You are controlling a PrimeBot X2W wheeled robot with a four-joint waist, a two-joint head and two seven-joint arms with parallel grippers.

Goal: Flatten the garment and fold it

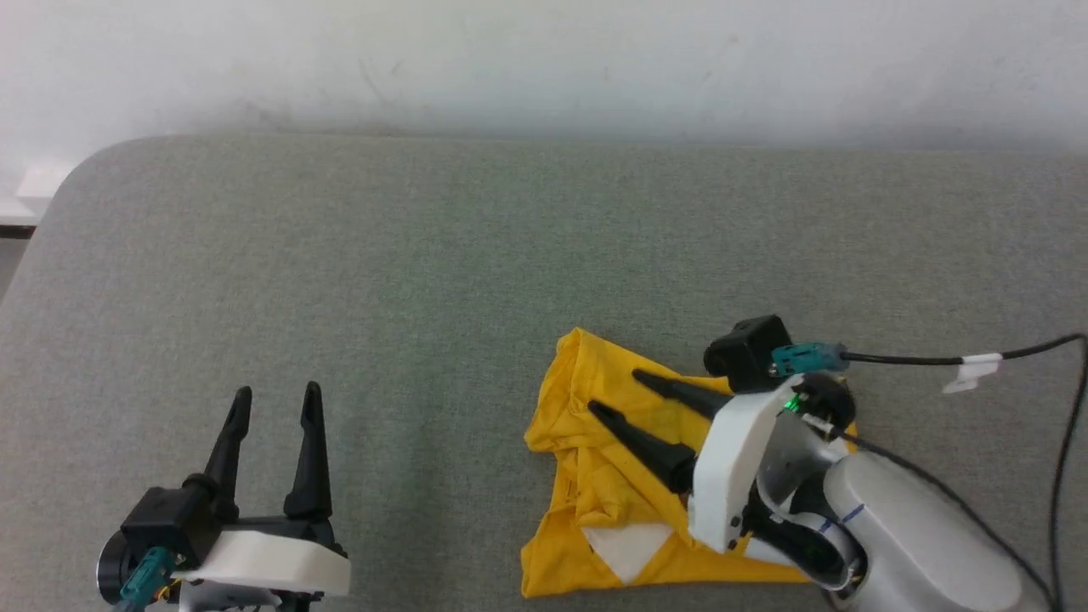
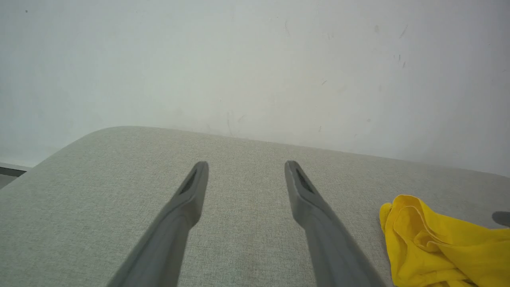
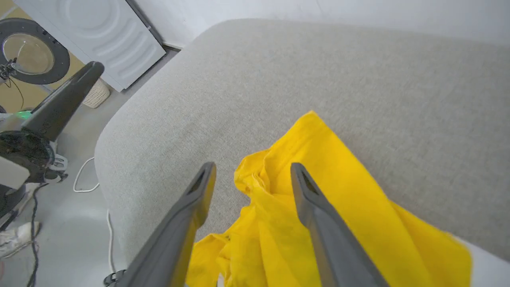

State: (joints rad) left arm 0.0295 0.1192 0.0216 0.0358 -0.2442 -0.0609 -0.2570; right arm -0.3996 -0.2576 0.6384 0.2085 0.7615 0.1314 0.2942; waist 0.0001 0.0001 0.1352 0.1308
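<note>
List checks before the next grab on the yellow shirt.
1. Open right gripper, nothing held: ok.
2. Open left gripper, apart from the garment: ok.
3. Flat garment: not ok, bunched and creased.
4. Contact of right fingertips with cloth: none.
5. Whole garment on the grey padded surface: cannot tell, the right arm hides part.

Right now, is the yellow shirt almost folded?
Not yet. Done: the garment is on the grey table, but bunched and wrinkled. In hand: the right pincer hovers open over it, gripping nothing; the left pincer is open, off to the side. Left: flattening it and folding.
</note>
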